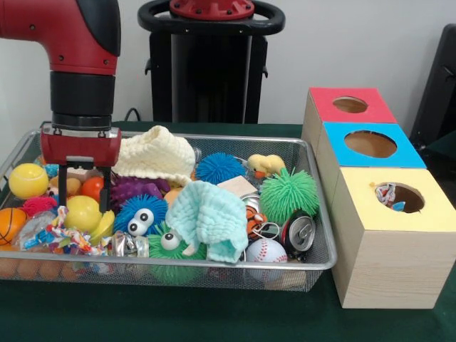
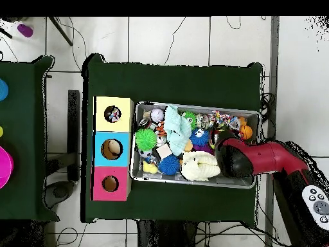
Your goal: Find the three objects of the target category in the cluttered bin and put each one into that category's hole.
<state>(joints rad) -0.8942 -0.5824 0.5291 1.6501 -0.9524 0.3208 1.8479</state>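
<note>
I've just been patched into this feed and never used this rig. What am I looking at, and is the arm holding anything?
One red and black robot arm works over a silver wire mesh bin full of toys on a green table. The front view faces the robot; the overhead view looks straight down. The gripper hangs open and empty at one end of the bin, just above a knotted toy of braided coloured cloth strips. Nearby lie a mint washcloth, a pale yellow washcloth and spiky rubber balls. Beside the bin stand three wooden boxes with holes; the yellow-topped box already shows patterned cloth in its hole.
</note>
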